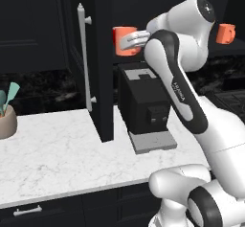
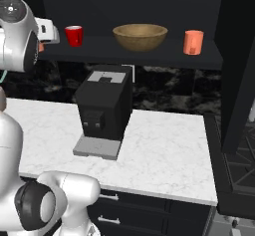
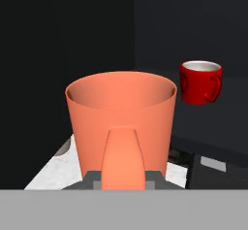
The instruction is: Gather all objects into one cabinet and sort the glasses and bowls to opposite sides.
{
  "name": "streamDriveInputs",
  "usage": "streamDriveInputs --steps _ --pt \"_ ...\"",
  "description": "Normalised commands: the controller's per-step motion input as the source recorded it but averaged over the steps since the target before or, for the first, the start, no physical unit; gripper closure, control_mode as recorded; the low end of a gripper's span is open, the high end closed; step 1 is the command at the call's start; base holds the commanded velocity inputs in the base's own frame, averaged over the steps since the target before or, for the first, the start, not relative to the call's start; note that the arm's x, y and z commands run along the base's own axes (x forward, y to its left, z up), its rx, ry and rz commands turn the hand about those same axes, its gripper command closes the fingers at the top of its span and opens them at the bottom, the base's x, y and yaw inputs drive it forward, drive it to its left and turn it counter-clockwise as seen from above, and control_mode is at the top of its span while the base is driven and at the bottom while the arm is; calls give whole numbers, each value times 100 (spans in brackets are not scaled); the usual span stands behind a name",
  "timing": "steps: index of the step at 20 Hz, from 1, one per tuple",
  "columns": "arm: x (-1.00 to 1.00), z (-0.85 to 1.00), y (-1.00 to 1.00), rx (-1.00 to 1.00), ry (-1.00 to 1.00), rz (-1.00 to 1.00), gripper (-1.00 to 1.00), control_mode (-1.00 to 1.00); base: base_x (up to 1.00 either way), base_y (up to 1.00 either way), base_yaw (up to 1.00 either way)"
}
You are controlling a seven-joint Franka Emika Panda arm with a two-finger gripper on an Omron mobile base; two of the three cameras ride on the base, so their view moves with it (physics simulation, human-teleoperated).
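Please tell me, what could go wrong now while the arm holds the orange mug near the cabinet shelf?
1. The end effector grips the coral-orange mug by its handle alone, so it may tilt or slip when set down.
2. The red mug stands close on the shelf; a wide swing could knock it.
3. The open cabinet door is beside the arm and could be hit.

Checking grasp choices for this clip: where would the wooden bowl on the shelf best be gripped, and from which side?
Grip the wooden bowl by its rim, one of the jaws inside and one outside. It looks too wide to span, it sits upright and open. Come from the open front of the shelf, between the red mug and the orange mug.
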Motion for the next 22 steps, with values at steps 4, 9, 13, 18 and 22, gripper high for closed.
streamDriveInputs --steps 4,9,13,18,22 --pt "48 0 15 0 0 1 100 -100 0 0 0" --pt "59 0 22 0 0 0 100 -100 0 0 0" --pt "42 -4 31 0 0 0 100 -100 0 0 0" --pt "34 -15 27 0 0 0 100 -100 0 0 0" --pt "31 -21 19 0 0 0 100 -100 0 0 0"
